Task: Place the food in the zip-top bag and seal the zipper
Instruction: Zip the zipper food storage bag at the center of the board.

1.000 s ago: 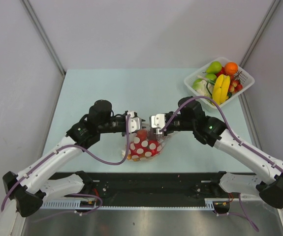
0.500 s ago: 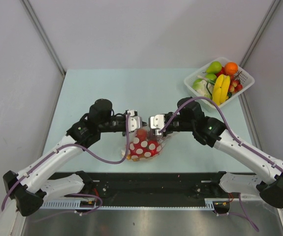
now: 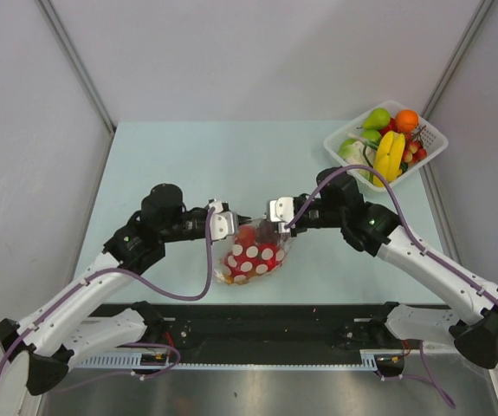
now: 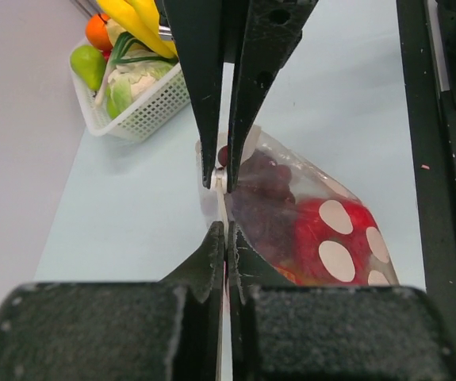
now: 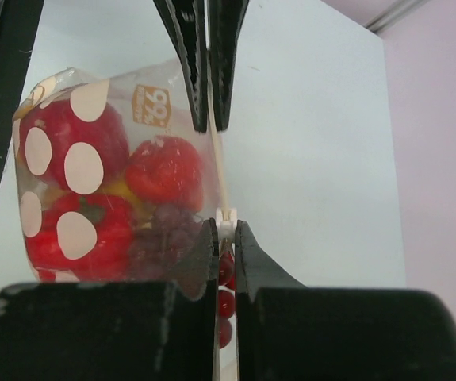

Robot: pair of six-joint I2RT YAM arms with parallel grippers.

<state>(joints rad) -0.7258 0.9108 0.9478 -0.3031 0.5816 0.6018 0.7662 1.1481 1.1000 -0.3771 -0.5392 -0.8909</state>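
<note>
The zip-top bag (image 3: 250, 256) hangs between my two grippers just above the table, clear with cream dots. Inside it show a red bell pepper (image 5: 93, 222), a dark purple grape bunch (image 4: 263, 194) and a bit of yellow. My left gripper (image 3: 234, 223) is shut on the zipper (image 4: 226, 208) at the bag's left end, its jaws pressed flat on the strip (image 4: 227, 238). My right gripper (image 3: 271, 225) is shut on the zipper's right end, where a small white slider (image 5: 226, 222) sits between its fingertips. The pale strip (image 5: 217, 171) runs taut between both grippers.
A white lattice basket (image 3: 430, 147) at the table's back right holds bananas, an orange, a pear and other toy produce; it also shows in the left wrist view (image 4: 144, 107). A black rail (image 3: 274, 322) runs along the near table edge.
My left arm has drawn back to the left, its gripper sliding left along the zipper. The bag has sunk slightly and tilted. The right gripper has hardly moved.
</note>
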